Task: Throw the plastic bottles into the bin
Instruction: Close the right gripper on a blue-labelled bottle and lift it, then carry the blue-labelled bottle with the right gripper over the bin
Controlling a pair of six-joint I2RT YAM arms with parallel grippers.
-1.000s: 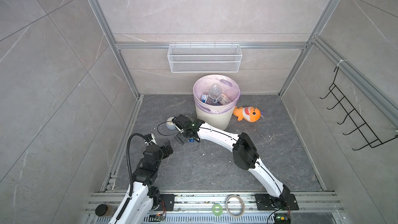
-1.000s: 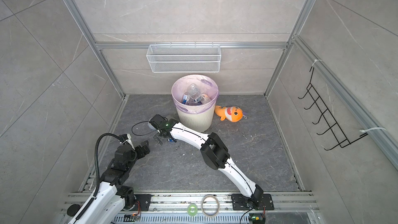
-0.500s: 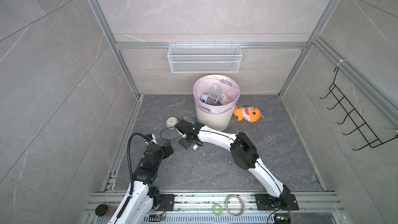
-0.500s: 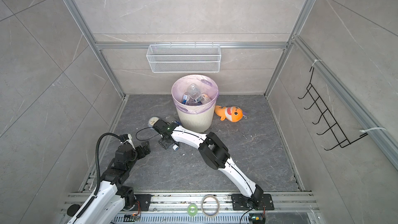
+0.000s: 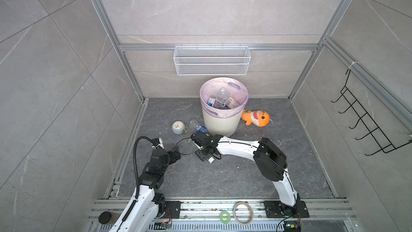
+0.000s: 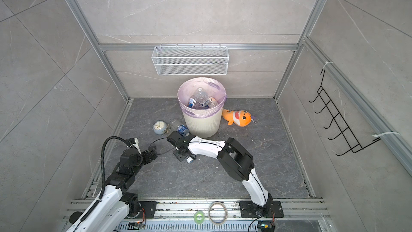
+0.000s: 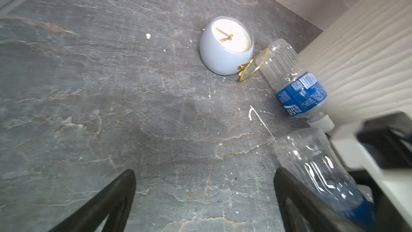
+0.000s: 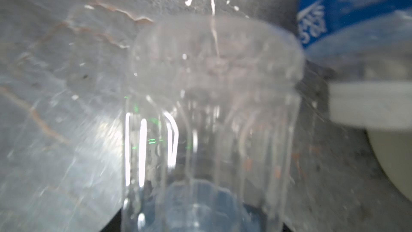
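My right gripper [image 5: 206, 156] pinches a clear plastic bottle w/ white cap [image 5: 211, 160] low over the grey floor, near the cream ribbed bin [image 5: 220, 123] w/ more bottles inside, while my left gripper [image 7: 200, 197] hangs spread wide, empty.

A: How many plastic bottles on the floor?
B: Two: one beside the clock [image 5: 178, 127], bottle [image 5: 198, 126], another under the right arm [image 5: 210, 160].
A: In the bin [image 5: 220, 124]?
B: Three show. One shark toy [image 5: 256, 118], two arms.
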